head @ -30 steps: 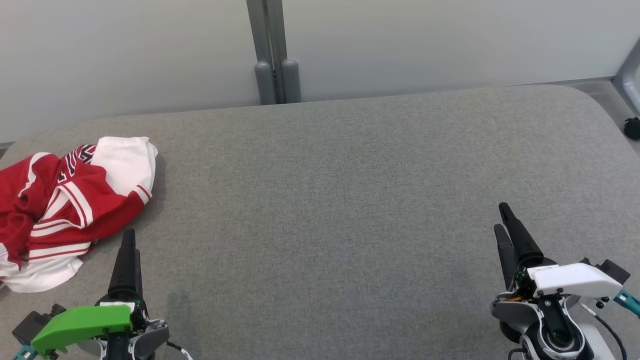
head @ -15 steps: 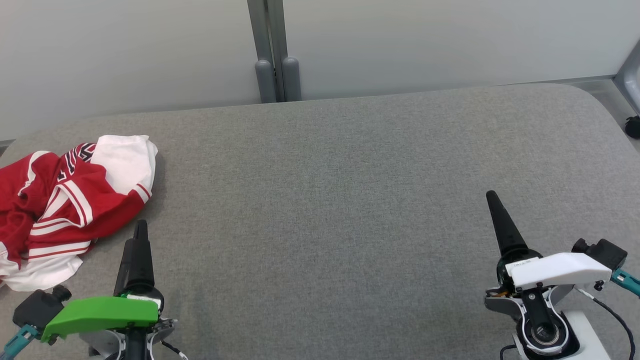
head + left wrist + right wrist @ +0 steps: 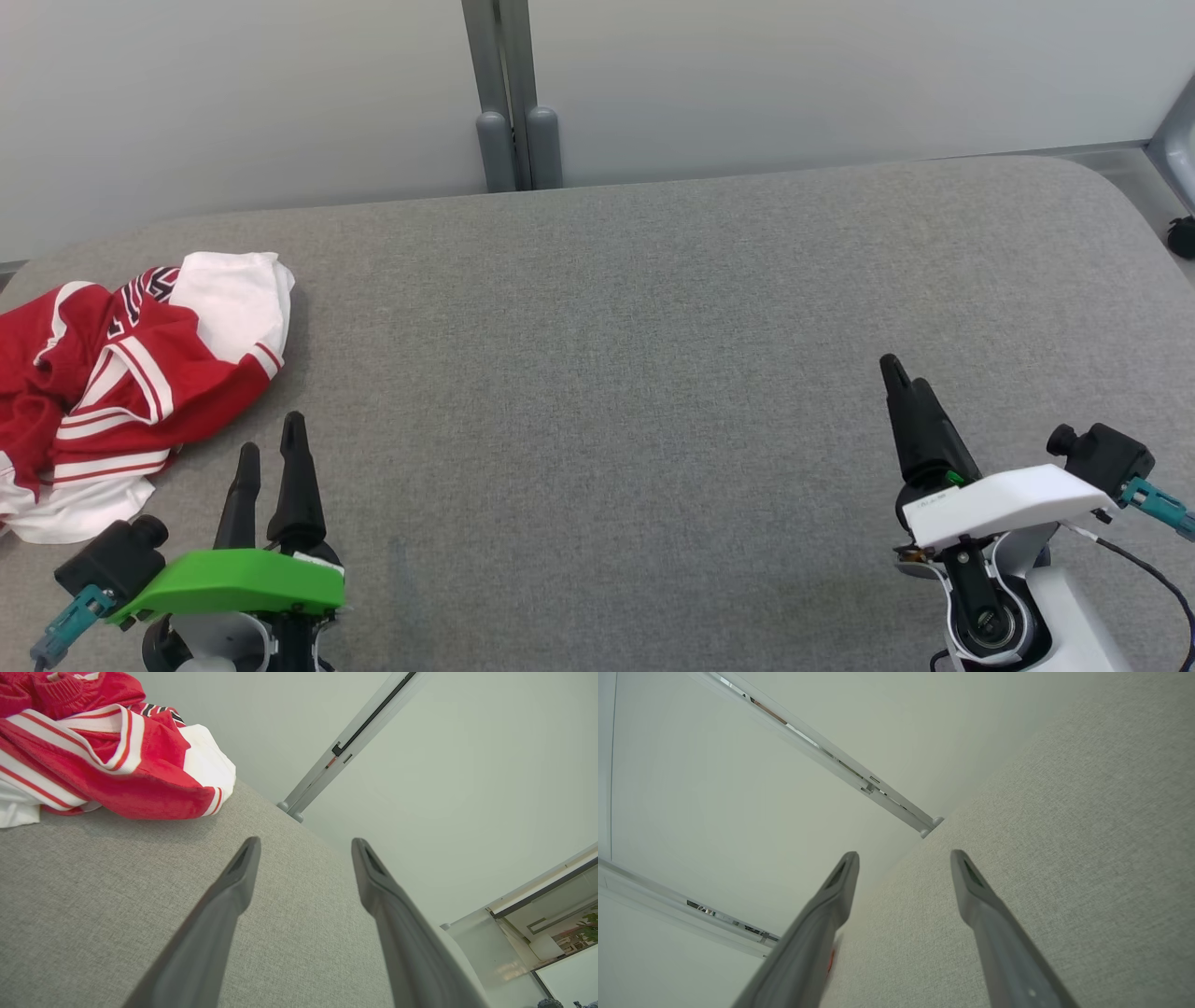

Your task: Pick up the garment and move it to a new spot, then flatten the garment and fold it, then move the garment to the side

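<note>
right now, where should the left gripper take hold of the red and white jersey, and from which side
Probably the raised red fold on the near right edge of the crumpled jersey, coming from its right, where the open left gripper sits. That fold bulges off the grey fabric surface, so a finger could slip under.

surface: grey fabric tabletop (image 3: 653,327), rounded corners | behind: pale wall panels (image 3: 794,75) | joint: grey upright post (image 3: 509,93) | far right edge: small dark object (image 3: 1181,238)
</note>
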Controlling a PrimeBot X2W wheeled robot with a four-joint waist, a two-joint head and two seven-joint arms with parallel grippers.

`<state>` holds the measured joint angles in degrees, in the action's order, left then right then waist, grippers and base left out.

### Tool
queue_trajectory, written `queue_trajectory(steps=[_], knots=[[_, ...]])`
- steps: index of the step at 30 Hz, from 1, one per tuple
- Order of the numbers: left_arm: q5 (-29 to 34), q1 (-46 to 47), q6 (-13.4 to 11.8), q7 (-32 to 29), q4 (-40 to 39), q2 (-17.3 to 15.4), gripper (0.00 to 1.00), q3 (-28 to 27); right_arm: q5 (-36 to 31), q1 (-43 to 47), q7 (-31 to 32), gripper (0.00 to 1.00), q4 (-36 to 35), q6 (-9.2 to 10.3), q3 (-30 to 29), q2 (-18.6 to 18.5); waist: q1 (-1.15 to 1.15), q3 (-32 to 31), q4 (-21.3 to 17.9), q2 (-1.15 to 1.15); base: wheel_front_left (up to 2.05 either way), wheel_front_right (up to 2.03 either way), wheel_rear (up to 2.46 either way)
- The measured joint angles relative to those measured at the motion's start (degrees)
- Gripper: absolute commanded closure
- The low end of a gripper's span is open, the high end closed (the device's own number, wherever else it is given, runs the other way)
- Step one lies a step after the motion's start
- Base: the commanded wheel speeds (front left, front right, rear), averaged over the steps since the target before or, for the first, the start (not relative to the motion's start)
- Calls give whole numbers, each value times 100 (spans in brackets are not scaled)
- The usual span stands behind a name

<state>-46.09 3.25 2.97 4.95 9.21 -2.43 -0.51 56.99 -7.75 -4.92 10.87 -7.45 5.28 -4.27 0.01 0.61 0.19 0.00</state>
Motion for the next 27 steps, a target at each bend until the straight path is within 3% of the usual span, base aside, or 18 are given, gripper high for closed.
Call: queue_trajectory(steps=[9,27], knots=[[637,-19,-73,170,-5,-2,0,70,-1090,-68,-176,0,86,-1,119,10,0,-6,2,0,0,0,0],[1696,-32,-136,446,-33,-7,0,221,-2136,-126,-437,0,176,-1,308,32,0,-32,8,0,0,0,0]])
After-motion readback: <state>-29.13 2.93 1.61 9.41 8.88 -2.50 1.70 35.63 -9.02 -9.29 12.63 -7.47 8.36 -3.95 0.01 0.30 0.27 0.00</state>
